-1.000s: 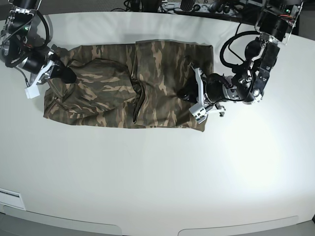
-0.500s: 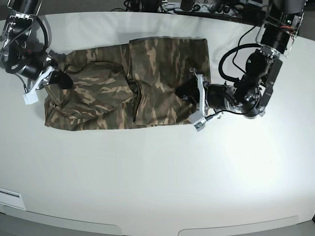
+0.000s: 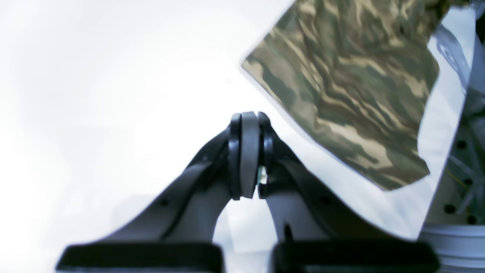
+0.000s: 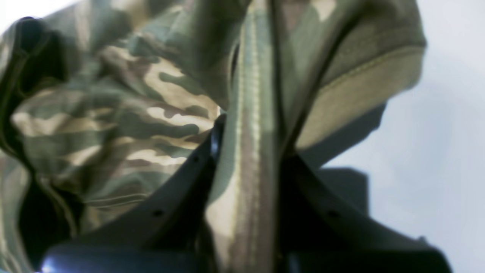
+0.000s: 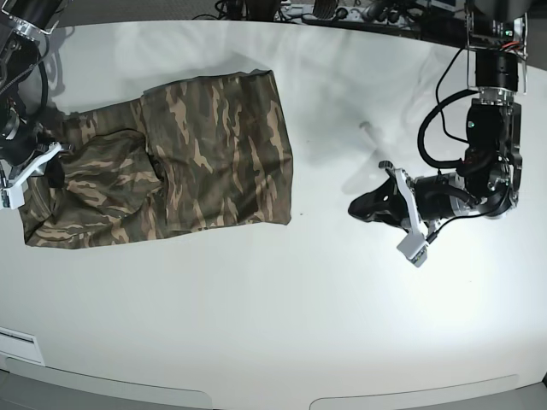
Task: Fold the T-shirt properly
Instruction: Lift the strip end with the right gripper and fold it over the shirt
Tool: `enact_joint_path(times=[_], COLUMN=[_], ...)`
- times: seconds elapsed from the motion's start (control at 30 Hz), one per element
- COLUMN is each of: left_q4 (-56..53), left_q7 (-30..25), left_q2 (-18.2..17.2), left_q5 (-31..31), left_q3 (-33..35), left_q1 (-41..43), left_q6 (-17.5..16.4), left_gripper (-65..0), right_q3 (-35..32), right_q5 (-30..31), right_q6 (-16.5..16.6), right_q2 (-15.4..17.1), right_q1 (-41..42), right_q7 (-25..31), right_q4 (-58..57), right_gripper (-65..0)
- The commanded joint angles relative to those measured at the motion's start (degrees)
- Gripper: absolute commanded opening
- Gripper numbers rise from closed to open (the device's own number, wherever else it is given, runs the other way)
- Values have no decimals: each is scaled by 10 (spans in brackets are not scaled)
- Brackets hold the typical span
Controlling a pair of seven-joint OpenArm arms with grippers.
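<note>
right pincer (image 4: 246,151) clamped on T-shirt (image 4: 151,102) hem fold, camo bunched, pale table (image 4: 447,151) rt

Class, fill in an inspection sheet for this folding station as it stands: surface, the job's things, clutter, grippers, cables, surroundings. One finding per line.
Surface: white table, bare in front.
Job's things: camouflage T-shirt, partly folded and rumpled, lying at the table's left in the base view.
Clutter: nothing seen.
Grippers: right gripper shut on a T-shirt seam; left gripper shut, empty, apart from the cloth.
Cables: black cables looping along the left arm.
Surroundings: dark equipment behind the far edge, too unclear to name.
</note>
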Motion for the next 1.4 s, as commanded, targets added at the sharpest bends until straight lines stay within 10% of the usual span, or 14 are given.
enact_joint_path(times=[0.0,0.33,0.57,1.03,1.33,1.37], left_q4=[8,8,8,8,8,8], left_q7=[-11,-15,-15,-13,-9,-9], left_q2=[-5,-5,-5,-5,-5,-5], left_q5=[-11,-9,-9,-11,-11,-11], left_q3=[-3,-3,-3,-3,-3,-3], left_q1=[-1,49,49,49,49,49], left_q6=[-10,-46,-46,-46,-46,-46], left_gripper=[-650,-650,-650,-650,-650,-650], right_q3=[4,4,3,-155,-287,-300], right_q5=[14,166,432,427,254,229], right_q6=[2,50,86,95,95,95], right_q2=[13,11,-5,-79,-94,-97], right_q1=[7,6,6,6,6,6], right_q7=[14,-74,-201,-201,-159,-147], right_q4=[28,152,159,160,159,159], right_gripper=[-650,-650,-650,-650,-643,-562])
